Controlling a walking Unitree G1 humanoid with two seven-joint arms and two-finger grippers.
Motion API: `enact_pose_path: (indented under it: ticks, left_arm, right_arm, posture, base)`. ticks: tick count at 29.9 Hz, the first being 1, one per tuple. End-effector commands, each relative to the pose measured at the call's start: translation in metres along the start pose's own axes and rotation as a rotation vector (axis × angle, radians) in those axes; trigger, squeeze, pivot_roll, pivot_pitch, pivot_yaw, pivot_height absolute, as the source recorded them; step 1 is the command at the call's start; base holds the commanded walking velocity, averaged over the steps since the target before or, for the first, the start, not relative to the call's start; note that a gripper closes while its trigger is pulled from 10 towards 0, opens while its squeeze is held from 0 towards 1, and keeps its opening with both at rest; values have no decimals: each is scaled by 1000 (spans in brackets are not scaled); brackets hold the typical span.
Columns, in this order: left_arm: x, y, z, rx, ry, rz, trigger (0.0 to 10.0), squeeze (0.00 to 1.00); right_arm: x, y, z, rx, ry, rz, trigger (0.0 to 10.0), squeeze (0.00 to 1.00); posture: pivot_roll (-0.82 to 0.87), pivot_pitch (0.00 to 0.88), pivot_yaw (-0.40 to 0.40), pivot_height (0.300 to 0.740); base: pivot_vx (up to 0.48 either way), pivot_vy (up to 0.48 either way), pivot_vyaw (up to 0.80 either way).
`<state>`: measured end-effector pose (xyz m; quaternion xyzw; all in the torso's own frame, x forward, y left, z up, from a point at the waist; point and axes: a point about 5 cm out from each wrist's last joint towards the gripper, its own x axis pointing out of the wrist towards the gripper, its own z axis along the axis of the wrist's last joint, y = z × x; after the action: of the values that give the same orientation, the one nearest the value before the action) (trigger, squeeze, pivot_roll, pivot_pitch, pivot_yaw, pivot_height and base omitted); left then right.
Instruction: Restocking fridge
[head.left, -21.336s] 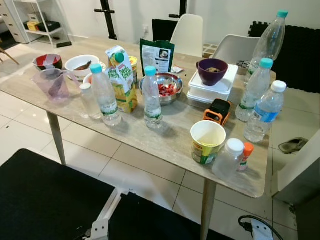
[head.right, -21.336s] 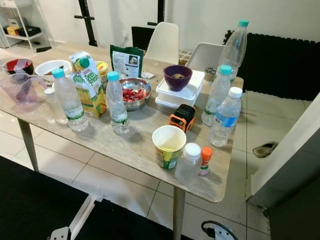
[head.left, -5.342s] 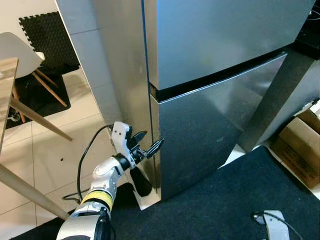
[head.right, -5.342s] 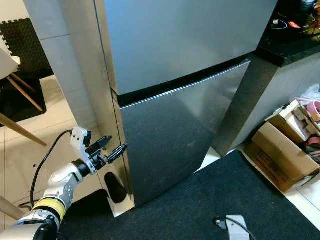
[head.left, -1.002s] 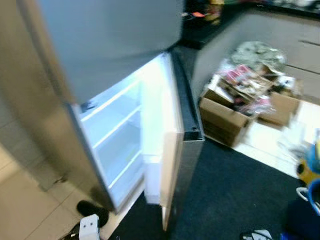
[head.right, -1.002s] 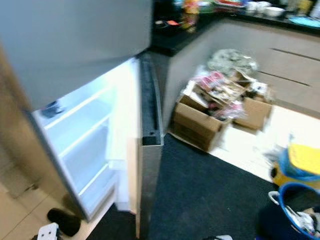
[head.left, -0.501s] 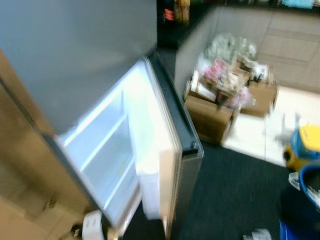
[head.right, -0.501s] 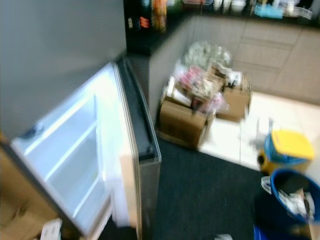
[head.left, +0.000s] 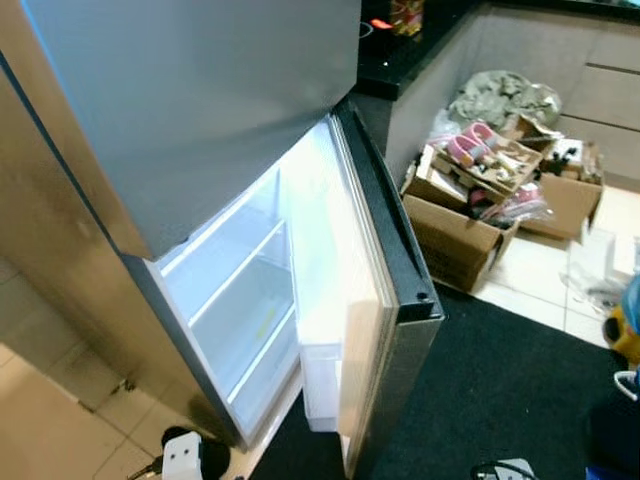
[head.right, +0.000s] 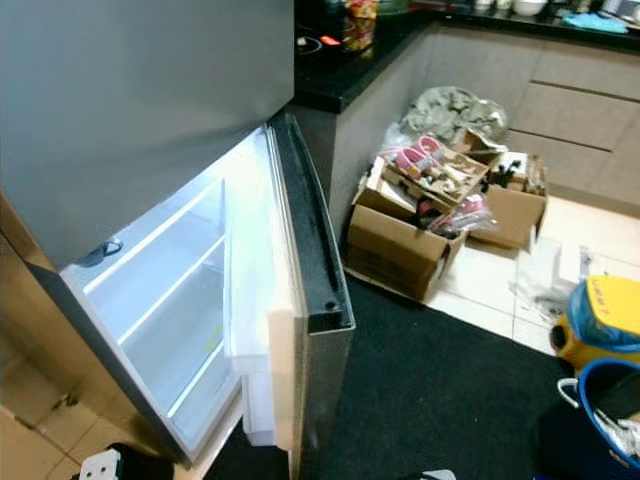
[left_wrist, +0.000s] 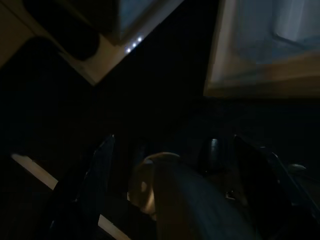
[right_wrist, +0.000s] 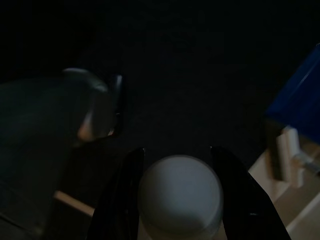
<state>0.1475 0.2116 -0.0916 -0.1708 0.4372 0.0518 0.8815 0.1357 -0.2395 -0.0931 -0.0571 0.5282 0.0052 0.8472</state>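
The steel fridge (head.left: 200, 90) has its lower door (head.left: 385, 300) swung wide open. Inside, the lit compartment (head.left: 240, 290) holds white shelves and a small dark object near the top. My right gripper (right_wrist: 176, 165) hangs low over the dark mat and is shut on a bottle with a round white cap (right_wrist: 180, 192); the bottle's body is hidden below the cap. My left gripper (left_wrist: 172, 145) also hangs low near the foot of the fridge, its fingers (left_wrist: 100, 165) spread wide with nothing between them. The left arm's white wrist block (head.left: 182, 455) peeks in at the bottom edge of the left eye view.
Open cardboard boxes (head.right: 400, 245) full of clutter sit against the grey counter base right of the door. A black mat (head.right: 450, 390) covers the floor in front. A yellow and blue bin (head.right: 600, 320) stands at the far right. A dark counter top (head.right: 340, 60) adjoins the fridge.
The lower door, shut five seconds ago with my left gripper at its edge, now stands open. Over the last second the head view swung and sharpened; the door itself kept its place.
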Motion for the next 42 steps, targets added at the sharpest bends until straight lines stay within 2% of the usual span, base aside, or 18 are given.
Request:
enact_pose_path:
  ticks: [1,14,18,26,28,30,34,35,38,39,42]
  left_arm:
    - [0,-1,-4,5,12,5,10000,0]
    - [2,-6,2,-18,-19,-32,10000,0]
    - [4,-11,8,-15,-41,-52,10000,0]
    - [9,-15,37,-88,-169,-35,10000,0]
    - [9,-15,37,-88,-169,-35,10000,0]
    - [9,-12,45,-99,-196,-13,10000,0]
    - [7,-2,55,-177,-247,18,10000,0]
    - [6,1,58,-212,-270,25,7059,0]
    - [5,4,61,-246,-294,29,7059,0]
    - [3,8,65,-291,-326,29,0,0]
    - [0,12,80,-417,-429,-31,0,0]
  right_arm:
    - [-1,-3,-5,0,11,-7,10000,0]
    - [-1,-2,-3,-12,7,2,10000,0]
    - [-1,-1,-3,-14,8,5,10000,0]
    - [-1,0,-4,-22,10,12,10000,0]
    - [-1,0,-4,-22,10,12,10000,0]
    - [-1,0,-4,-25,10,14,10000,0]
    - [-1,0,-4,-30,13,17,10000,0]
    - [-1,0,-4,-30,13,17,10000,0]
    - [-1,0,-4,-30,14,18,10000,0]
    - [-1,0,-5,-30,15,18,10000,0]
    - [-1,1,-6,-34,20,21,10000,0]
  posture:
    - [-36,61,5,740]
    - [-33,63,4,740]
    - [-33,63,4,740]
    - [-32,67,5,740]
    - [-32,67,5,740]
    - [-31,70,3,740]
    - [-32,71,4,740]
    - [-32,71,4,740]
    - [-32,71,4,740]
    - [-33,73,5,740]
    - [-33,73,5,740]
  base:
    - [0,0,0]
    - [0,0,0]
    - [0,-448,0]
    - [0,-155,0]
    - [0,0,0]
    - [0,0,0]
    - [0,0,0]
    - [0,0,0]
    - [0,0,0]
    - [0,0,0]
    - [0,0,0]
